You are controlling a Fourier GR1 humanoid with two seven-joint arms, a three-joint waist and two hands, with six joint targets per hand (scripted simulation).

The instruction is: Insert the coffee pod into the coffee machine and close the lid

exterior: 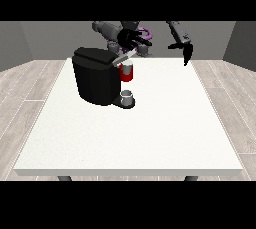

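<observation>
Your pod cannot be placed with certainty. A small grey thing (pixel 127 94) sits on the drip base at the machine's front, toward 5 o'clock from the machine body; it may be a cup or the pod, and you should not take it for either.

The coffee machine (pixel 96 77) is black and stands on the worktop (pixel 130 133) at about 10 o'clock from the worktop's centre. Its lid (pixel 95 55) stands open, a pale strip tilted up at the machine's 3 o'clock edge. A red thing at the machine (pixel 127 72) hangs under the brew head, directly above the grey thing and apart from it.

The robot hand at the view's left (pixel 131 39) is above the machine's 2 o'clock corner, near the lid edge. Its fingers look curled, but you cannot tell how far they close or whether they hold anything.

The robot hand at the view's right (pixel 186 50) hangs in the air beyond the worktop's far edge, at 1 o'clock, well apart from the machine. Its fingers point downward, straight, holding nothing.
</observation>
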